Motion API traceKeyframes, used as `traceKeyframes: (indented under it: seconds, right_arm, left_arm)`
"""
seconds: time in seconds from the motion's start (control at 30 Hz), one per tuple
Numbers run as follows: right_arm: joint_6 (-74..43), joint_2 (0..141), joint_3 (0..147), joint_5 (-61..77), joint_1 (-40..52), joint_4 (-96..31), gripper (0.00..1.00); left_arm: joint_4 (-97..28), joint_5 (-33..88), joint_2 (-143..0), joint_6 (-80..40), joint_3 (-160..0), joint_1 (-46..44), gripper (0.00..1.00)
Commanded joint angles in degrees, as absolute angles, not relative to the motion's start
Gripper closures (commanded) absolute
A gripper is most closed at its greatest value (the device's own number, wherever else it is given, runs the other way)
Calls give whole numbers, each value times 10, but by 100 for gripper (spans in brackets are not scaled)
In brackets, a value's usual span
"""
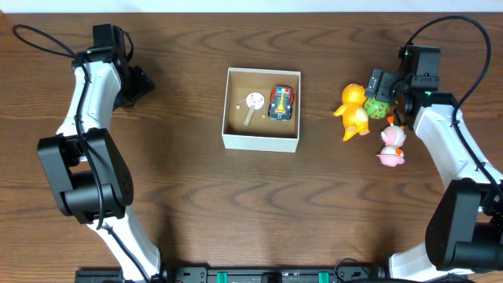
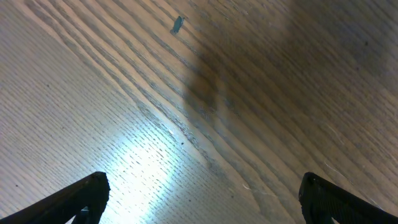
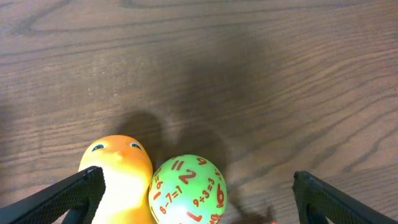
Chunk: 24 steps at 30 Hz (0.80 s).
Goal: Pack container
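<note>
Fingers spread wide, the right gripper (image 3: 199, 188) hung over the green ball (image 1: 376, 108) at the frame's right. The container (image 1: 259, 142) lay to its left, at centre frame.

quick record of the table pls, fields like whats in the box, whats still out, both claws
box: white walls, brown inside, mid-table
in box: toy car, round white paddle
outside, right of box: orange duck, green number ball, pink toy
left claw: open, over bare table
right claw: open, above ball and duck
</note>
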<state>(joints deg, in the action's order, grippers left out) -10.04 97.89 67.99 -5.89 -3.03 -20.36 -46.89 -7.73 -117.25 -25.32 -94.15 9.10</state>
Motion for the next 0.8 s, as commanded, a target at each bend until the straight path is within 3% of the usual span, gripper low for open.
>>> traceKeyframes:
  seconds: [0.0,0.5,0.77]
  right_arm:
    - [-96,980,691,-62,-34,-204,1]
    - [-111,981,691,-21,-34,-199,1]
    - [-327,992,691,52,-34,-175,1]
  left_arm:
    - [-470,-84,-1173,-256,-938,93,2]
    - [-470,-84,-1173,-256,-938,93,2]
    - [-470,-84,-1173,-256,-938,93,2]
